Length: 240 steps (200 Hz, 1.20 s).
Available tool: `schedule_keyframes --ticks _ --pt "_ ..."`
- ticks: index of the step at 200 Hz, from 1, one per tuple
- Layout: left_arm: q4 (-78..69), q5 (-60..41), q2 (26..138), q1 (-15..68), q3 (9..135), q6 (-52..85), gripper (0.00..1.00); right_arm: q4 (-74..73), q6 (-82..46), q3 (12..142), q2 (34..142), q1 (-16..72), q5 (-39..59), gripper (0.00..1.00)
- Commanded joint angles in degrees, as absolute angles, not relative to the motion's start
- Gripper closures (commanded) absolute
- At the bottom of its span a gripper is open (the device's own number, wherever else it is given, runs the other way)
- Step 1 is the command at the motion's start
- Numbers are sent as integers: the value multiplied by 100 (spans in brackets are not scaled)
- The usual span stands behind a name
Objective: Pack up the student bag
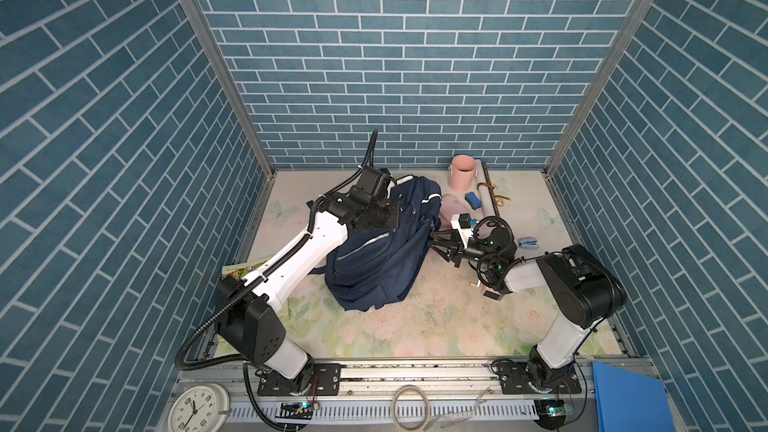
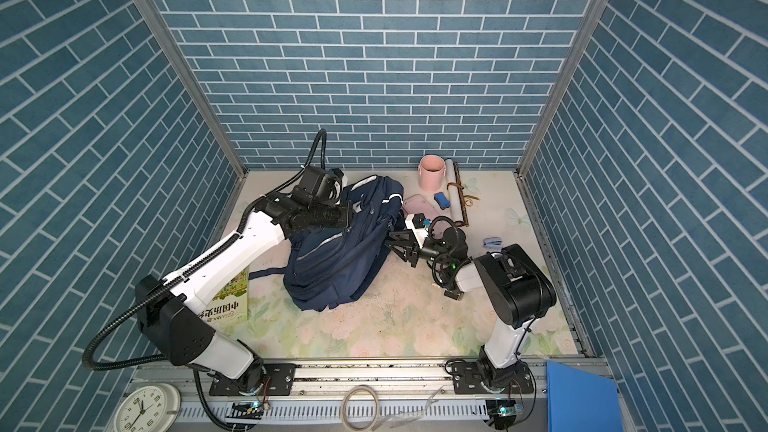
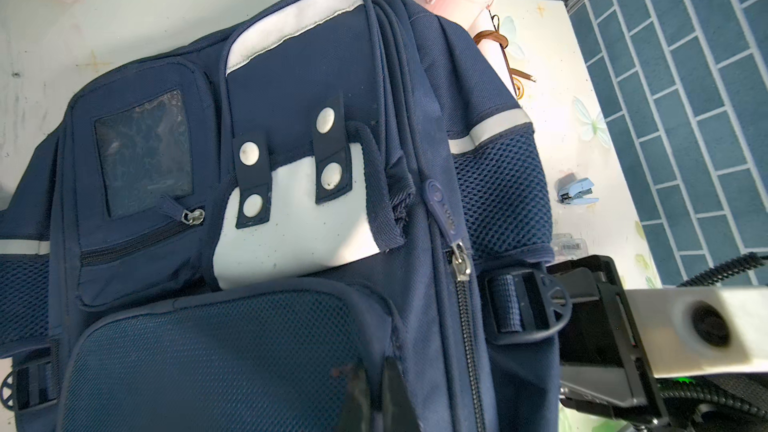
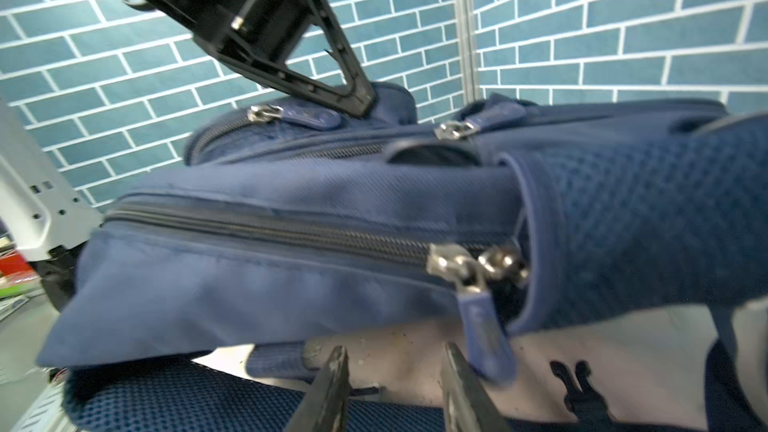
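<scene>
Mid-frame, left gripper (image 4: 359, 103) jaws clenched on student bag (image 1: 374, 259) fabric; right gripper (image 4: 395, 351) jaws apart by zipper pull (image 4: 484, 326).

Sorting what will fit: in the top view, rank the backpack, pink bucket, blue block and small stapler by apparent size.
Largest to smallest: student bag, pink bucket, then blue block and stapler, which look about alike, so unranked.

The book (image 2: 235, 301) is largely covered by the left arm (image 2: 237, 259) (title partly readable); the student bag (image 4: 291, 201) is rendered blurred and cut off at the edges in the right wrist view.
</scene>
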<state>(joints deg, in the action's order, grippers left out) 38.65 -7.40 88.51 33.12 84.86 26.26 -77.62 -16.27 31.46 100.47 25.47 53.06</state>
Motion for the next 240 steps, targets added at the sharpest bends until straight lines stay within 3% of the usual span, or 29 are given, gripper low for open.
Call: schedule_keyframes --ticks 1,62,127,199,240 --pt "3233 -780 8489 3257 8536 2571 100 -8351 -1948 3276 10153 2501 5672 61" --pt "3181 -915 8481 3217 8515 2584 100 -7850 -1884 3337 10183 2365 5706 61" --pt "3145 -1011 8376 3221 8596 2611 100 -6963 -1795 3759 10317 2227 5876 53" --pt "3067 -1011 8341 3226 8552 2692 100 -6375 -1565 3984 10314 2228 6011 53" --pt "3046 -959 8367 3225 8461 2701 100 -6778 -1688 3889 10169 2232 6117 57"
